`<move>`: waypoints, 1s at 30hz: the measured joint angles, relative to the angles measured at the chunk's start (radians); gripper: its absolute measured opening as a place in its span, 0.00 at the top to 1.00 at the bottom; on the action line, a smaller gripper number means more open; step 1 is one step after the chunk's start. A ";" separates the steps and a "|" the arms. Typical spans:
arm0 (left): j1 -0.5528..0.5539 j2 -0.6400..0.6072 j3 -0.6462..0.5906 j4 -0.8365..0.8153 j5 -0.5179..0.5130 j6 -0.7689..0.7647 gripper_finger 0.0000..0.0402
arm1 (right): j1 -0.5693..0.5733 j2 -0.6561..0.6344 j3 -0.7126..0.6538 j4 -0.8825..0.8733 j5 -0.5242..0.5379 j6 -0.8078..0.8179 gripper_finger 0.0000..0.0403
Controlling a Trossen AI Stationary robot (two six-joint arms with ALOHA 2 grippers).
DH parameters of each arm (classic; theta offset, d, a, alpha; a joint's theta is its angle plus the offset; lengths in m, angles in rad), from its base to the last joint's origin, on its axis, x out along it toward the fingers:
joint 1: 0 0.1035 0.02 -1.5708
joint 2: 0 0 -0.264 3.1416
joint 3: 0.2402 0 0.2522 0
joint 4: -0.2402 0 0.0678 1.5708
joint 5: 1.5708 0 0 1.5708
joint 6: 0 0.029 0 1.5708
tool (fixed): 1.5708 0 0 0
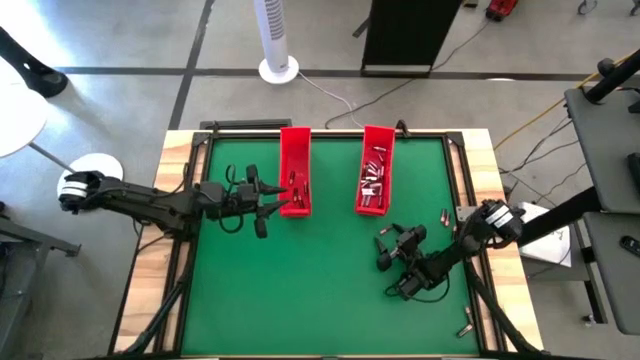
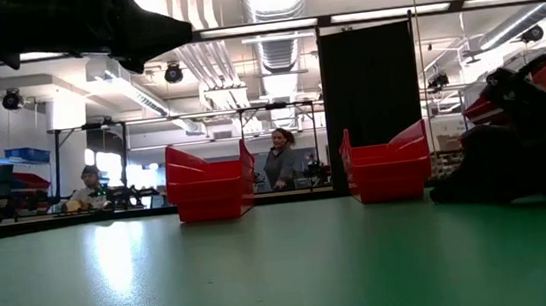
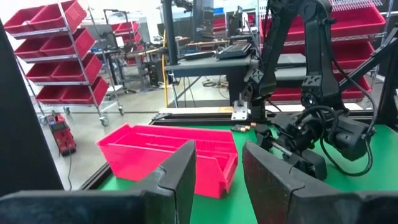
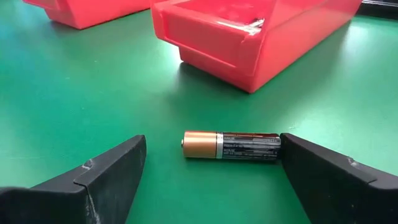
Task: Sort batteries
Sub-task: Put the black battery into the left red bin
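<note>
Right wrist view: a copper-and-black battery is being framed between the widely spread fingers of the right pincer, lying flat on the green surface just before a red tray. Seen from above, the left pincer is being held beside the other red tray, its fingers narrowly parted with nothing seen between them, while more batteries are lying in the right-hand tray.

overhead, table-level, two wrist close-ups
</note>
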 joint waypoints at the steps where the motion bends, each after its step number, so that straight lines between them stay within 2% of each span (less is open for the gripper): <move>1: 0.000 0.005 0.000 0.004 0.000 0.000 0.72 | 0.000 -0.001 -0.001 0.000 -0.001 0.000 0.11; 14: 0.000 0.019 0.000 0.038 0.000 -0.004 0.72 | -0.086 0.003 -0.002 0.004 0.010 0.035 0.24; 30: 0.000 0.017 0.000 0.037 0.000 -0.009 0.72 | -0.089 0.004 -0.004 0.009 -0.013 0.028 0.43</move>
